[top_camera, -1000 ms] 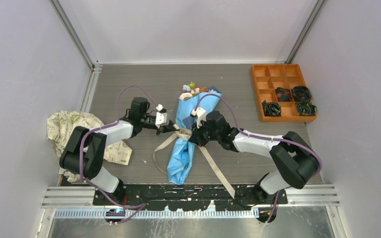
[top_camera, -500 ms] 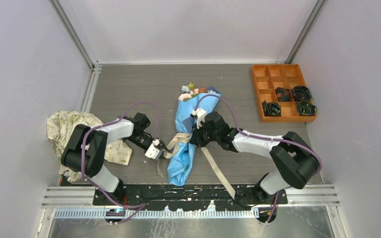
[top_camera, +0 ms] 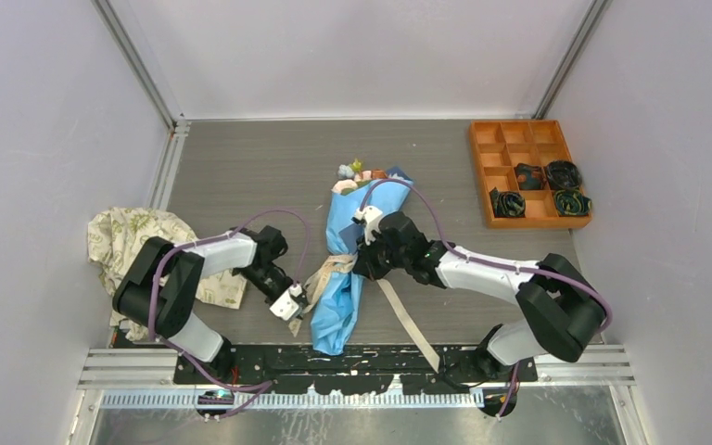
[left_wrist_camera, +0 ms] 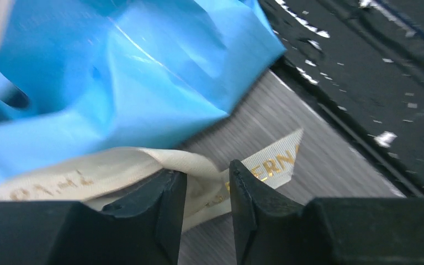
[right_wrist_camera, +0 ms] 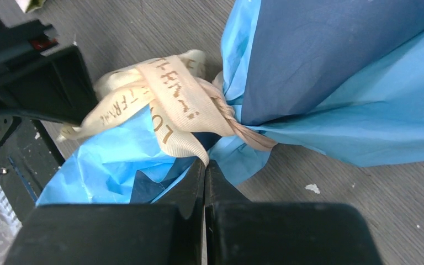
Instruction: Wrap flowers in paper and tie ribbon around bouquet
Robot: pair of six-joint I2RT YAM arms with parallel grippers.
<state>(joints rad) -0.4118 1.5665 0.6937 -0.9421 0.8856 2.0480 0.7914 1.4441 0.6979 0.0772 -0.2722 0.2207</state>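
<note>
The bouquet (top_camera: 345, 269) lies on the table, its light blue paper (left_wrist_camera: 116, 72) cone narrowing toward the near edge, flowers (top_camera: 357, 171) at the far end. The beige ribbon (top_camera: 334, 265) is wound round its waist, and a tail (top_camera: 408, 320) trails to the right front. My right gripper (right_wrist_camera: 205, 165) is shut on the ribbon (right_wrist_camera: 176, 99) right beside the wrap. My left gripper (left_wrist_camera: 205, 182) is low on the left of the cone; its fingers (left_wrist_camera: 165, 201) stand apart, with the gold-lettered ribbon end (left_wrist_camera: 270, 163) lying loose between them.
An orange compartment tray (top_camera: 494, 148) with small dark coils (top_camera: 564, 173) stands at the back right. A cream printed cloth (top_camera: 130, 236) lies bunched at the left edge. The black mounting rail (top_camera: 352, 357) runs along the near edge.
My left gripper has swung from the bouquet's waist toward the near edge and opened, so the ribbon end now lies loose between its fingers. The right gripper keeps its hold, and the bouquet has shifted slightly left.
</note>
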